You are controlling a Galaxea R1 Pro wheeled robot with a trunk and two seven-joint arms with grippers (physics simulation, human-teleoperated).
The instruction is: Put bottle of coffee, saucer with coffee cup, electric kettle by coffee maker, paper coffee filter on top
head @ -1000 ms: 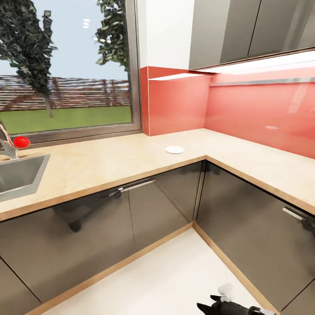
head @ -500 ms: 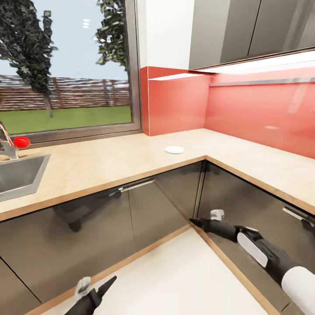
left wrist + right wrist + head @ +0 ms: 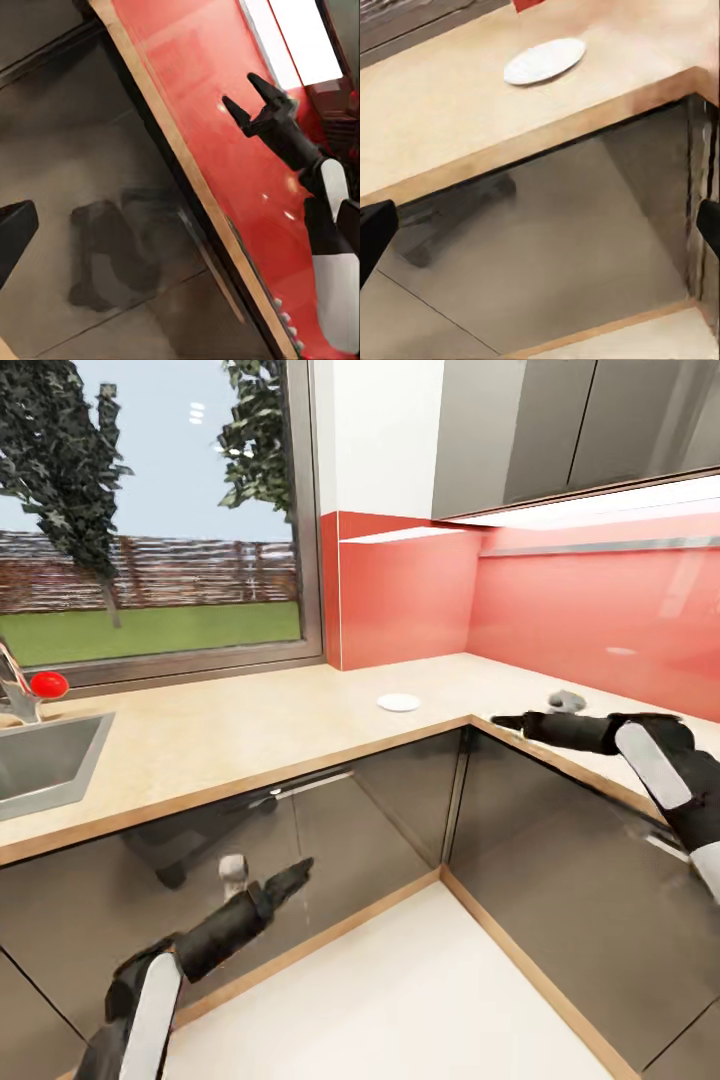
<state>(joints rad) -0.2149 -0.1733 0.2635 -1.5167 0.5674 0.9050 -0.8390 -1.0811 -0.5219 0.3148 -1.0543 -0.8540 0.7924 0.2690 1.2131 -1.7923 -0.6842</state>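
Note:
A small white saucer (image 3: pixel 399 702) lies on the beige countertop (image 3: pixel 250 730) near the inner corner; the right wrist view has the saucer (image 3: pixel 544 60) just behind the counter's front edge. My right gripper (image 3: pixel 498 722) hovers at counter height over the corner's edge, to the right of the saucer and apart from it, open and empty (image 3: pixel 540 232). From the left wrist camera the right gripper (image 3: pixel 241 96) stands against the red backsplash with its fingers spread. My left gripper (image 3: pixel 303 870) is low in front of the dark cabinet doors, open, holding nothing.
The L-shaped counter wraps the corner over glossy dark cabinets (image 3: pixel 380 810) with bar handles. A steel sink (image 3: pixel 40 760) and a faucet with a red knob (image 3: pixel 48 684) sit at the far left under the window. Wall cabinets (image 3: pixel 560 430) hang above the red backsplash (image 3: pixel 580 610).
Both arms have risen. The right gripper climbed from floor level to counter height at the corner. The left gripper came up in front of the cabinet doors. The saucer has not moved.

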